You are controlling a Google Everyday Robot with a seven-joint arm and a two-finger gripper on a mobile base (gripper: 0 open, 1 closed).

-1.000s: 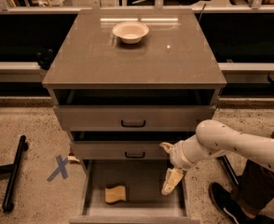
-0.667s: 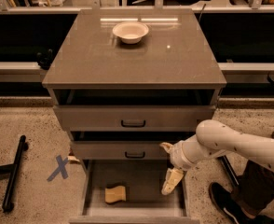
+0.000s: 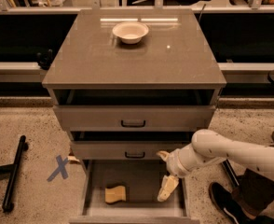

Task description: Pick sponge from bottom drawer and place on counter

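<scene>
Hanging over the right-hand part of the bottom drawer (image 3: 139,181), as the camera looks at it, the claw (image 3: 167,189) points down toward the drawer's grey floor from a pale arm reaching in from the drawer's right. The claw is wide open, and it appears to have hold of nothing. The sponge (image 3: 115,194) lies flat on that floor in the drawer's left front part, apart from the claw, with bare floor between them. Its long axis seems to run roughly across the drawer's width, parallel to the drawer's front edge. By my reading, the coming move is a sideways shift across the drawer toward its left wall, then a descent. The sponge sits near that wall, so the side clearance there looks tight. Directly above the drawer, the middle drawer (image 3: 127,149) overhangs its back part, limiting headroom there. Higher up, the desk (image 3: 127,64) is a broad glossy slab bearing only a cream bowl (image 3: 130,31) near its far edge.
</scene>
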